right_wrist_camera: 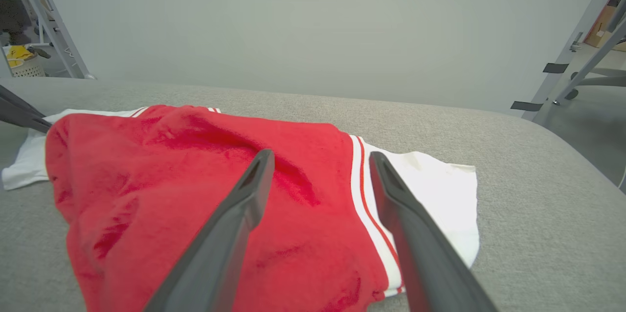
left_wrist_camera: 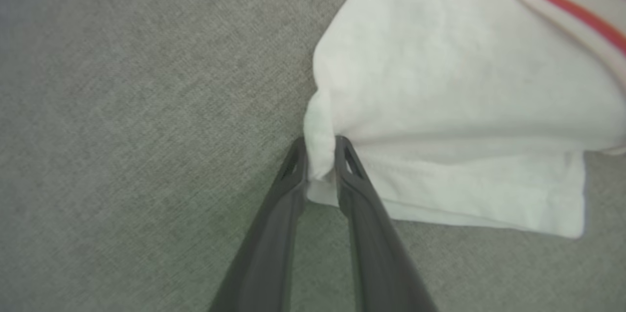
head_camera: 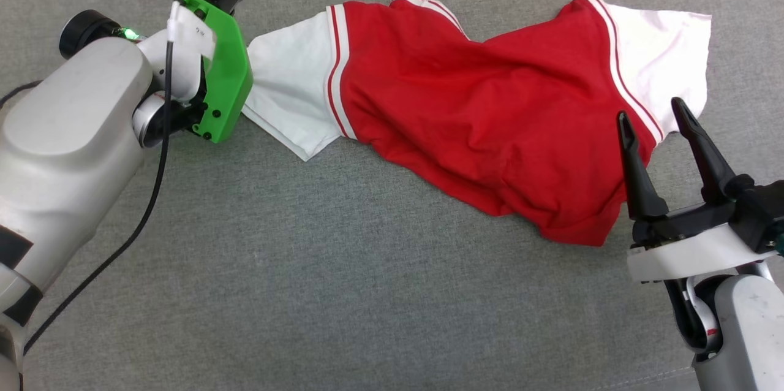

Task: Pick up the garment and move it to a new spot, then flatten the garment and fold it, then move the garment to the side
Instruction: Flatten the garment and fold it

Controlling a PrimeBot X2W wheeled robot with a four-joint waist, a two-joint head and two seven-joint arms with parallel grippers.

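The garment point(head_camera: 465, 109) lies rumpled across the grey surface, red body in the middle and a white sleeve at each end; no numerals show. My left gripper point(left_wrist_camera: 320, 148) is shut on the edge of the left white sleeve point(left_wrist_camera: 455, 106), a pinch of cloth bunched between its fingers. In the head view the green wrist housing point(head_camera: 223, 72) covers those fingers. My right gripper point(head_camera: 652, 110) stands open at the right, just above the striped trim where the red body meets the right sleeve point(right_wrist_camera: 430, 194), with nothing between its fingers point(right_wrist_camera: 234, 214).
The grey fabric surface point(head_camera: 343, 293) spreads wide in front of and behind the garment. A black cable point(head_camera: 147, 213) hangs along my left arm. Beyond the surface's far edge stand metal frame legs point(right_wrist_camera: 572, 48) on the right and a shelf with clutter point(right_wrist_camera: 22, 53) on the left.
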